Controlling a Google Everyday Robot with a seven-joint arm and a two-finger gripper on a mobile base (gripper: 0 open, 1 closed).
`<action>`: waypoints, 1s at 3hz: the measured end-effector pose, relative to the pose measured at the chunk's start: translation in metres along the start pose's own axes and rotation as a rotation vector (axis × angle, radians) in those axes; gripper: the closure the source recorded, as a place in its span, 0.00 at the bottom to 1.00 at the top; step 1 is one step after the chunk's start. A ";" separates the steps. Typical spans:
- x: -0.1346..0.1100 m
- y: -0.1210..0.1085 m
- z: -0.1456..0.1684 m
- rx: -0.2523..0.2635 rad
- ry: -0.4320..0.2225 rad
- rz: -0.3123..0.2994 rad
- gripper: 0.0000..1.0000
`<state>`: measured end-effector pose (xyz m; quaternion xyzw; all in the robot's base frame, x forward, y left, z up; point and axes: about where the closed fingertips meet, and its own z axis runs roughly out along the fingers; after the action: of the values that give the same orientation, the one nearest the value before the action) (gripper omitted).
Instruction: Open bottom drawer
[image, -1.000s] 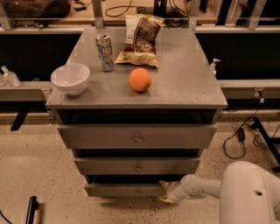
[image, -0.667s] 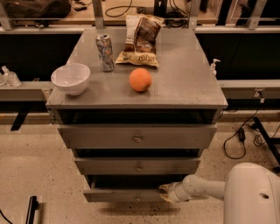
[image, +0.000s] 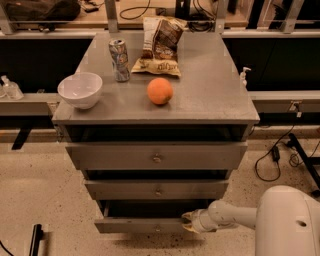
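Camera view looks down on the front of a grey cabinet (image: 210, 85), and your gripper (image: 188, 222) sits low at its right front, near the floor.

Far to the gripper's left, at about its height, a black bar (image: 35, 240) lies on the speckled floor. High above that, a small clear bottle (image: 10, 87) stands on a side ledge.

Up and to the left of the gripper, a white bowl (image: 80, 89) rests at the left edge of the cabinet top. A dented can (image: 119, 60) stands upright behind it, a little nearer the gripper's line. Further back lies a chip bag (image: 161, 46). In front of the bag, apart from it, an orange (image: 160, 91) sits almost straight above the gripper, slightly to its left.

Three drawer fronts stack below the top. The top drawer (image: 115, 156) and the middle drawer (image: 125, 190) lie above the gripper. The bottom drawer (image: 135, 226) is at the gripper's own level and stands partly pulled out, with a dark gap showing behind its front. Its knob (image: 158, 228) is just left of the gripper.

The gripper is set against the right part of that front, at its upper edge. You cannot tell from here whether it is clamped on the edge or merely resting there.

To the gripper's right, the white arm (image: 235, 216) runs to the robot's rounded body (image: 290, 225). Up and right, a pump bottle (image: 243, 76) stands by the cabinet's far right edge, and a black cable (image: 270, 160) trails over the floor.
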<state>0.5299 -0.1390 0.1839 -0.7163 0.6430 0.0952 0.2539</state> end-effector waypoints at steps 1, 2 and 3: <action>-0.001 0.001 0.001 -0.002 -0.002 0.000 0.82; -0.001 0.001 0.001 -0.002 -0.002 0.000 0.59; -0.001 0.002 0.002 -0.004 -0.003 0.000 0.36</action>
<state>0.5282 -0.1368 0.1822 -0.7166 0.6424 0.0974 0.2534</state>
